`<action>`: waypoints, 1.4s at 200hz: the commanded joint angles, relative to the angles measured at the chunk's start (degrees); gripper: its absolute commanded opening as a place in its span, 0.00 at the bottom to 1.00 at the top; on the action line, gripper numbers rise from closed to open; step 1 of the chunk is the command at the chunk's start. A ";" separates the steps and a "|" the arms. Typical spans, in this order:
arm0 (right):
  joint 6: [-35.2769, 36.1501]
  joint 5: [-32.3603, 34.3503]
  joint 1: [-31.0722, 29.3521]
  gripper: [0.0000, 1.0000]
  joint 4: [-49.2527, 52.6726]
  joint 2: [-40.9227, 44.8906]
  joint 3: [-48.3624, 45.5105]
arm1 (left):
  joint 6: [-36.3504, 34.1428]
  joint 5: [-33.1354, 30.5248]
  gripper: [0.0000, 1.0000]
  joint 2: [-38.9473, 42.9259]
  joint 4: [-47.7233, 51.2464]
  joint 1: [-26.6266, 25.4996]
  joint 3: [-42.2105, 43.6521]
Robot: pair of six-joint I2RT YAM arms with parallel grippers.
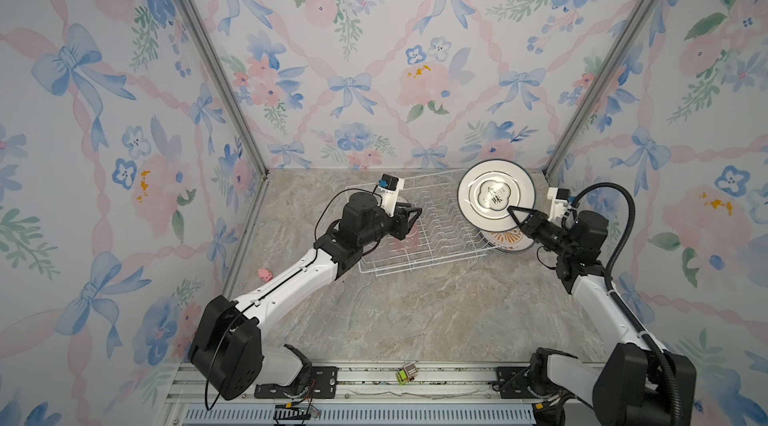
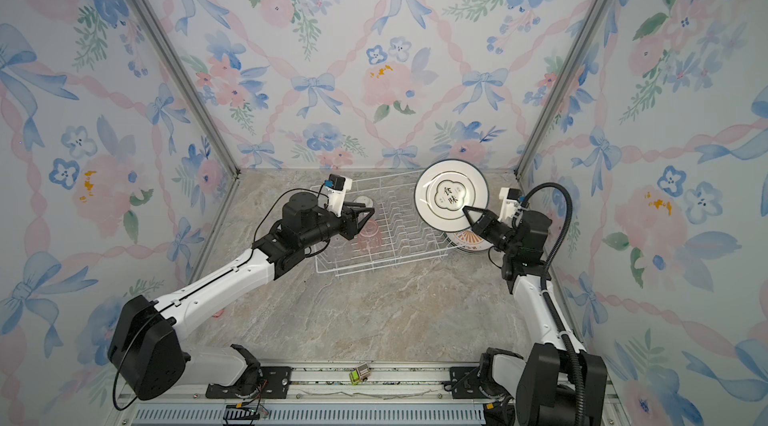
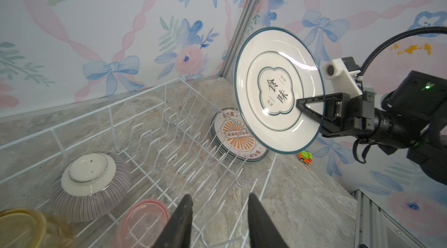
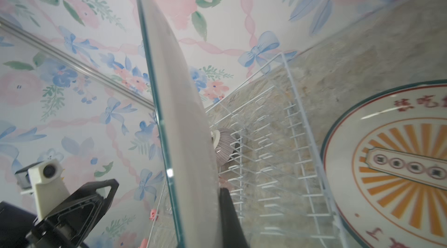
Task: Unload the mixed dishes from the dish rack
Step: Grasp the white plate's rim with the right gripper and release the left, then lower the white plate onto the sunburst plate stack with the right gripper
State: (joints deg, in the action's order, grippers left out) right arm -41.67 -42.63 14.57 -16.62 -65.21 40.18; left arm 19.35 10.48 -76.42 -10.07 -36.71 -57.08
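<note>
The dish rack [image 1: 432, 264], a white wire basket, lies at the back of the table. My right gripper [image 1: 513, 210] is shut on the lower edge of a white plate [image 1: 496, 191] with a dark rim. It holds the plate nearly upright in the air above the rack's right end. Several plates [image 1: 505, 243] lie stacked on the table just right of the rack. My left gripper [image 3: 220, 197] hangs open over the rack's left part, holding nothing. Below it a ribbed purplish bowl [image 3: 90, 186], a pink tumbler [image 3: 142, 222] and a yellow tumbler [image 3: 24, 227] sit upside-down in the rack.
A pink toy [image 1: 264, 274] lies by the left wall. A small green and yellow toy [image 1: 406, 374] sits on the front rail. An orange and green toy car [image 3: 305, 157] lies near the plate stack. Wallpapered walls close in on three sides.
</note>
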 commanded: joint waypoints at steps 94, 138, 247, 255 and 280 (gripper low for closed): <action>8.12 16.09 11.24 0.00 12.94 -9.26 2.82 | -1.17 -21.99 0.41 11.04 8.07 -3.55 11.90; 6.58 14.01 11.18 0.00 9.22 -14.08 1.69 | -0.41 -20.15 0.43 10.64 7.91 -2.84 11.90; -3.12 7.85 7.22 0.00 -3.19 -24.93 1.47 | -0.03 -18.60 0.43 10.86 8.03 -2.24 12.08; -3.45 7.58 6.97 0.00 -3.46 -25.55 1.56 | 0.03 -18.55 0.43 10.87 8.04 -2.23 12.07; -4.19 7.17 6.31 0.00 -4.54 -27.04 1.56 | 0.07 -18.41 0.43 11.03 8.04 -2.14 12.14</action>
State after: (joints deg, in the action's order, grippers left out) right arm -44.23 -33.23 21.63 -16.16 -91.15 41.21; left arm 18.65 -8.95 -66.35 -2.59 -39.29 -45.63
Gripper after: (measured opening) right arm 0.088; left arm 0.432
